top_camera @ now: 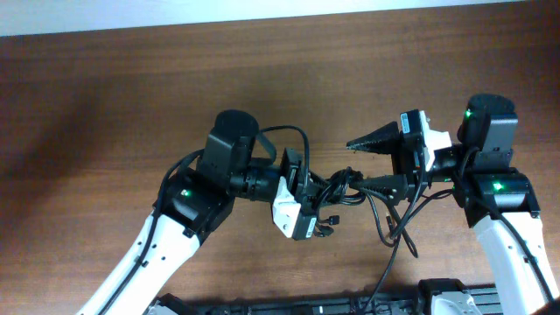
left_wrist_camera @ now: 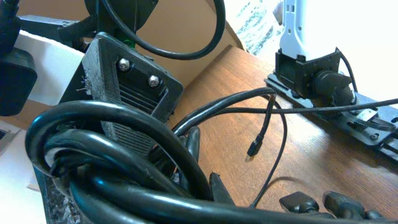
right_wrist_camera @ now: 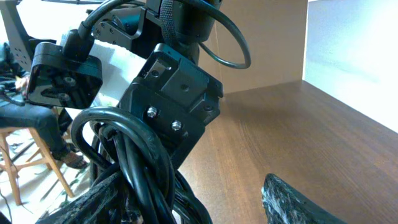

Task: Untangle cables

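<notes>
Knotted cables (top_camera: 346,186) at table (top_camera: 131,87) centre, loops trailing toward right arm. State: left gripper (top_camera: 319,203) clamped on knot; right gripper (top_camera: 357,164) jaws apart beside bundle. Handling: light, limp, springy (jacket probably slick). Grasp single outer loop, clear of plugs.

Thin black flexible cables (top_camera: 344,186) bunch in a knot mid-scene; loose loops (top_camera: 394,230) trail near-right, and several small plug ends dangle.
</notes>
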You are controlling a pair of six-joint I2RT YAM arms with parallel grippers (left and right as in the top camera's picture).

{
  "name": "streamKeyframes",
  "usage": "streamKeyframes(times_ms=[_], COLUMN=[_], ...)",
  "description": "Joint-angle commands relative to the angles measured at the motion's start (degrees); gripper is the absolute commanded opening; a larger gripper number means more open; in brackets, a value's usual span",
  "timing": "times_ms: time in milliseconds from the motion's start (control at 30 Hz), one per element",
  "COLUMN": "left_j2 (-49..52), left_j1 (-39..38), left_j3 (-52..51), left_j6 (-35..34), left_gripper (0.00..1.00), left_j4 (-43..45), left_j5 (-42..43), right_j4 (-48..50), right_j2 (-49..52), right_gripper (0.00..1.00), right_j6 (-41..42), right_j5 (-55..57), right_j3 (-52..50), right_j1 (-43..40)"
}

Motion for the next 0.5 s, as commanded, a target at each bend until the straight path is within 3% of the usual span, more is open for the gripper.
streamKeyframes(times_ms=[0,167,267,467], left_j2=[-0.33,-0.33,-0.33,-0.33], left_j1=[-0.72,-0.72,-0.72,-0.7], left_j3=[0.35,0.35,0.35,0.35], left_j6=[0.48,0.46,0.48,0.48], left_gripper=[0.0,0.0,0.0,0.0], left_j4=[0.61,1.62,1.64,1.66], left_j5=[2.12,3.61,3.3,-2.84], right_j4=[-0.07,-0.07,-0.98,-2.45], right_j2=[0.0,0.0,0.0,0.0], right_gripper=[0.68,0.7,0.8,0.89], right_j6=[0.24,0.24,0.24,0.24], right_j5=[-0.79,-0.59,-0.61,-0.63], right_j3=[0.48,0.42,0.42,0.42], right_j1=[0.33,0.33,0.33,0.33])
